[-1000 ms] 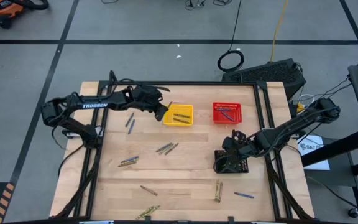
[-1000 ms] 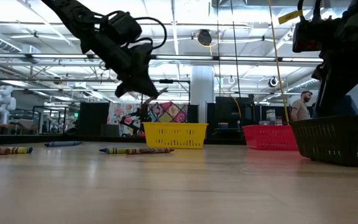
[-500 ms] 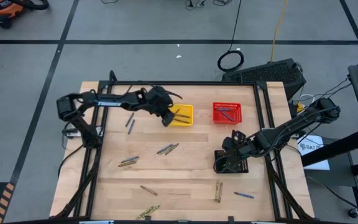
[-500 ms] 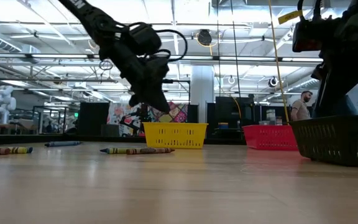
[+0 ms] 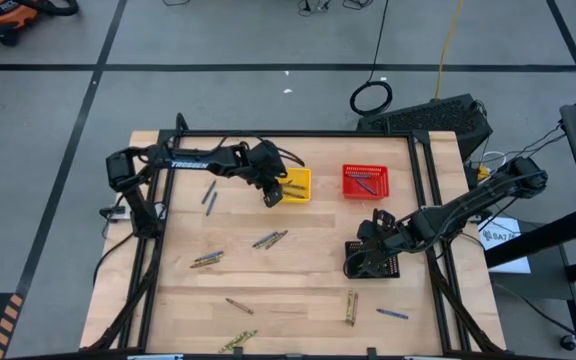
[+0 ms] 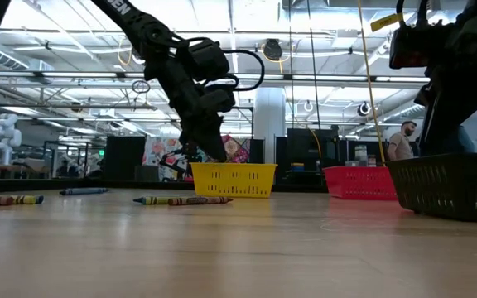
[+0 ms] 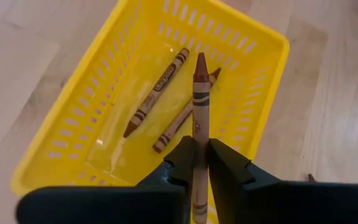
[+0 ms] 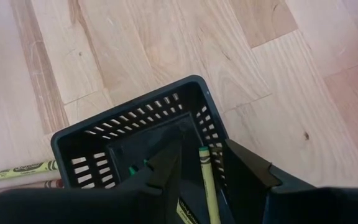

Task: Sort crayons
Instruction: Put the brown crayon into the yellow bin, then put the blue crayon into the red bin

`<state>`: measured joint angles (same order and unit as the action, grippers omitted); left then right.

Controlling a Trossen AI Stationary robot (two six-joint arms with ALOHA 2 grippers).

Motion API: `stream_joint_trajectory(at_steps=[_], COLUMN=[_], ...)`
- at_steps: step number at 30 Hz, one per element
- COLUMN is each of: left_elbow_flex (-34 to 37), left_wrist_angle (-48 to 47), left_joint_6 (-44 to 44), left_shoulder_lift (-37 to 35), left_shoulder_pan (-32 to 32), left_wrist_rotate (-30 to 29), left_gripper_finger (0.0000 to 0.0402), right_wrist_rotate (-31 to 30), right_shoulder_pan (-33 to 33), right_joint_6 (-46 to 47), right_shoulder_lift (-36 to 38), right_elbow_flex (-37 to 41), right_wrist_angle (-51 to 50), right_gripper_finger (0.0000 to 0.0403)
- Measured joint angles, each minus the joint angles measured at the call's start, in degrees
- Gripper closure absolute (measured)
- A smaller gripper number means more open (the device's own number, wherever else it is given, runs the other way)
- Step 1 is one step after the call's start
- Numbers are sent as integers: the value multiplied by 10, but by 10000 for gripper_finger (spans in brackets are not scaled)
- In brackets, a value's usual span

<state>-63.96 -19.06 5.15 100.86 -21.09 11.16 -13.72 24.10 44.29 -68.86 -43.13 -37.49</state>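
Tabletop [image 5: 308, 270] carries three baskets from the centre to the lower right of the high view; loose crayons [image 5: 268, 239] lie scattered across its lower left. Over the yellow basket [image 7: 55, 140] the left end effector [image 7: 201, 154] has its fingers around a brown crayon [image 7: 200, 99], long axis running up the wrist frame, tip toward the far wall. Risk: released tilted, it could catch the rim and tumble out. The right end effector [image 8: 201, 163], over the black basket [image 8: 92, 140], holds nothing, its fingers part open.
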Motion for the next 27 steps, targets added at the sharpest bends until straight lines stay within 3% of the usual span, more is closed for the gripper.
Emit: stream_joint_trajectory(at_steps=[6, 12, 18, 27], left_elbow_flex=[0, 1, 1, 1], left_wrist_angle=[0, -32, -109, -210], left_joint_6=[0, 0, -25, -25], left_shoulder_lift=[0, -9, -59, -165], left_shoulder_pan=[1, 2, 14, 68], left_wrist_rotate=[0, 0, 1, -1], left_gripper_finger=[323, 315, 315, 315], right_wrist_rotate=[0, 0, 0, -28], right_shoulder_pan=[0, 0, 0, 0], right_joint_6=[0, 0, -14, -64], right_shoulder_lift=[0, 0, 0, 0], right_elbow_flex=[0, 0, 0, 0], right_wrist_angle=[0, 0, 7, 120], right_gripper_finger=[298, 298, 298, 298])
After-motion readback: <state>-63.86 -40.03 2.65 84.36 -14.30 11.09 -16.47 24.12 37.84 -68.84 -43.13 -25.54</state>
